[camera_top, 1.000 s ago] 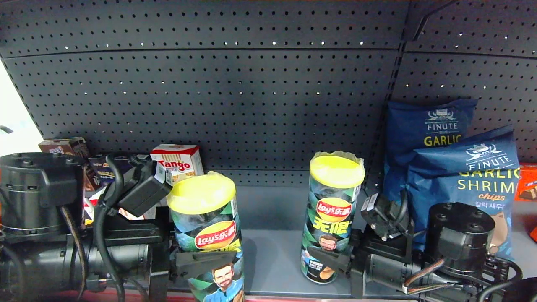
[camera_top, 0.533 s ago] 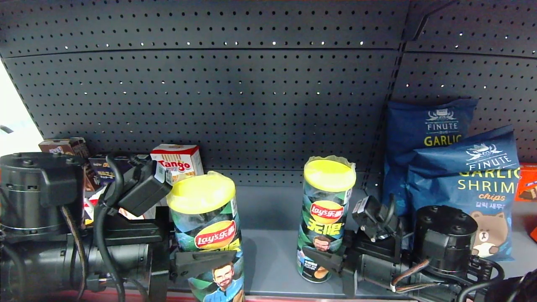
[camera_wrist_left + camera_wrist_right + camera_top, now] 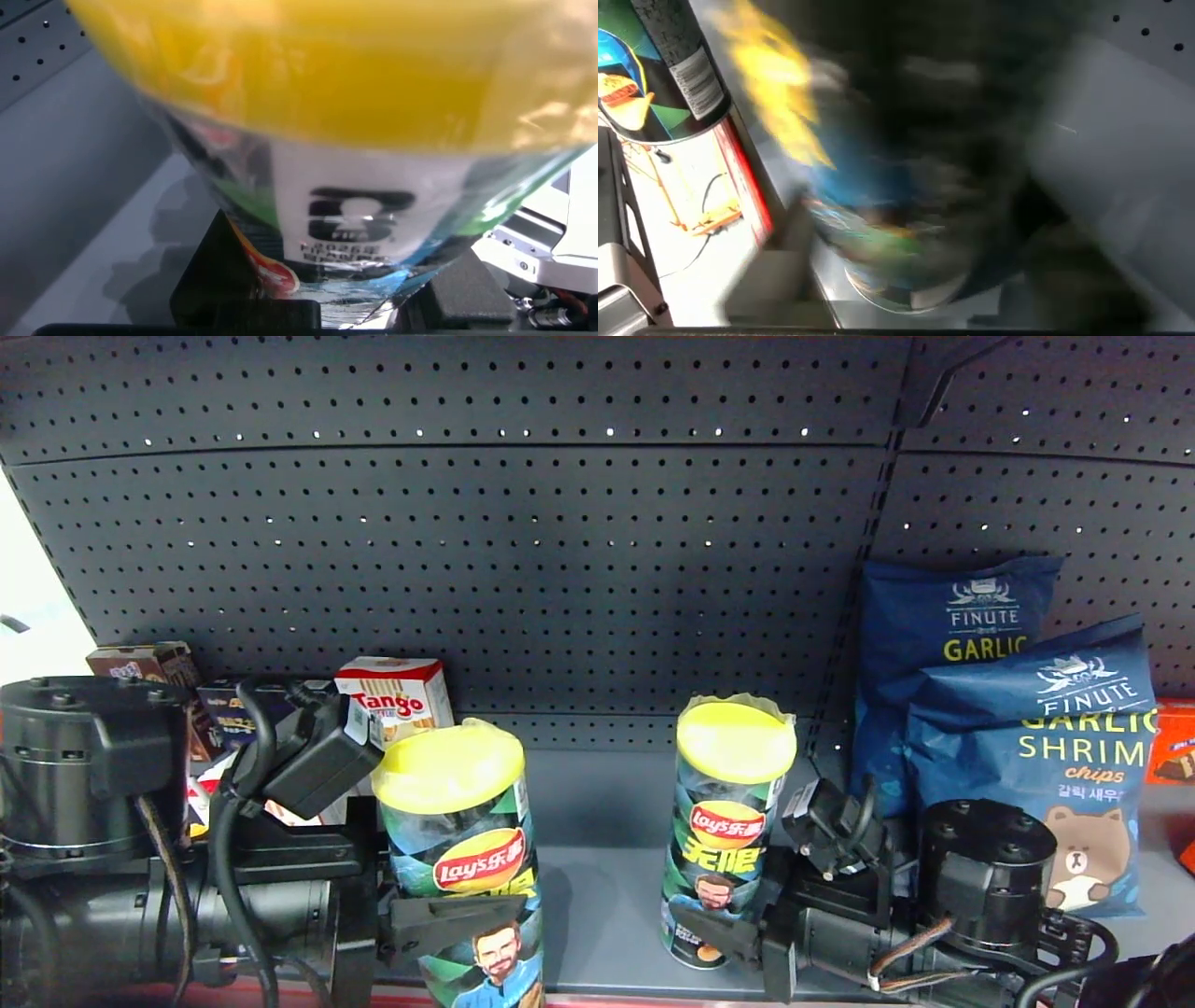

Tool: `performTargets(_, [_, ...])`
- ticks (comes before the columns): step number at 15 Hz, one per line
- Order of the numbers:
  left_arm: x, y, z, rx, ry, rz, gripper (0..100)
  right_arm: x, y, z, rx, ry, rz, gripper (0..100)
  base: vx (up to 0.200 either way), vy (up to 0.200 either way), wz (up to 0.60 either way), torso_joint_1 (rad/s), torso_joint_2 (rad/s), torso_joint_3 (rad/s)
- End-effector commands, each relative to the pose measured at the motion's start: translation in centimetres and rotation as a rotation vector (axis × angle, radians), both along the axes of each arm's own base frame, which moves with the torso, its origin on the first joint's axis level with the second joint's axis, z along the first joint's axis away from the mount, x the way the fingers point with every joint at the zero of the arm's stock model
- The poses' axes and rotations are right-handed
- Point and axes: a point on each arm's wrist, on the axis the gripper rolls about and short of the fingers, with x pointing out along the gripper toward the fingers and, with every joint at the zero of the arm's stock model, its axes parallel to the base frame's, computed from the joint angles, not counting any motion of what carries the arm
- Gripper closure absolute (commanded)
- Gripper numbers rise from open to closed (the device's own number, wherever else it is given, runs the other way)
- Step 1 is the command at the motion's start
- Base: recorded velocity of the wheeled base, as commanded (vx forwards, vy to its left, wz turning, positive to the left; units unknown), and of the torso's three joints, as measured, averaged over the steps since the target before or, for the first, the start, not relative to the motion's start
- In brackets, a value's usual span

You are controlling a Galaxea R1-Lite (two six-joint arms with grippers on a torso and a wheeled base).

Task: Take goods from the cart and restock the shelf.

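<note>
Chip cans, two of them, yellow lids up, each with a claw on it! The left can (image 3: 457, 859) is held in the air at the near edge of the shelf (image 3: 607, 887), and the left gripper (image 3: 455, 917) is clamped round its lower body, one black finger across the label. The right can (image 3: 728, 821) is mid-shelf, to the right, with the right gripper (image 3: 714, 929) opening low around it; whether its base touches the board, I cannot tell. Blue snack bags (image 3: 1027, 709) lean on the pegboard back (image 3: 523, 569) at far right. A red-and-white wafer box (image 3: 397, 695) stands just behind the left can.
</note>
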Motion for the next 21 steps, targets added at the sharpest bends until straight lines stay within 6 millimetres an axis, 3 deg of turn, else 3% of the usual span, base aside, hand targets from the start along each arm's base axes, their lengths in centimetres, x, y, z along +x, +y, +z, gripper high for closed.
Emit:
performTargets(1, [0.0, 0.0, -0.1, 0.002, 0.004, 0.000, 100, -0.6, -0.5, 0.2, 0.007, -0.008, 0.001, 0, 0.000, 0.000, 0.00, 0.000, 0.00, 0.000])
performTargets(4, [-0.1, 0.1, -0.4, 0.006, 0.012, 0.000, 100, -2.5, -2.2, 0.9, 0.030, -0.034, 0.001, 0, 0.000, 0.000, 0.00, 0.000, 0.00, 0.000])
performTargets(7, [-0.1, 0.1, -0.3, 0.005, 0.009, 0.000, 100, -5.4, -4.7, 3.2, 0.097, -0.104, 0.005, 0, 0.000, 0.000, 0.00, 0.000, 0.00, 0.000])
performTargets(9, [-0.1, 0.0, -0.3, 0.003, 0.008, -0.001, 100, -8.0, -7.5, 4.8, 0.161, -0.182, -0.028, 0, 0.000, 0.000, 0.00, 0.000, 0.00, 0.000])
performTargets(14, [0.0, 0.0, 0.1, -0.002, -0.007, -0.001, 100, -10.5, -13.9, 6.0, 0.207, -0.340, -0.347, 0, 0.000, 0.000, 0.00, 0.000, 0.00, 0.000])
performTargets(17, [0.3, -0.2, 0.7, -0.010, -0.027, -0.003, 100, -13.1, -16.4, 5.5, 0.166, -0.339, -0.568, 0, 0.000, 0.000, 0.00, 0.000, 0.00, 0.000])
performTargets(20, [0.3, -0.2, 0.9, -0.014, -0.033, -0.004, 100, -16.6, -17.5, 3.9, 0.150, -0.308, -0.725, 0, 0.000, 0.000, 0.00, 0.000, 0.00, 0.000])
performTargets(21, [0.3, -0.2, 0.9, -0.015, -0.035, -0.005, 100, -19.1, -17.7, 2.1, 0.146, -0.303, -0.776, 0, 0.000, 0.000, 0.00, 0.000, 0.00, 0.000])
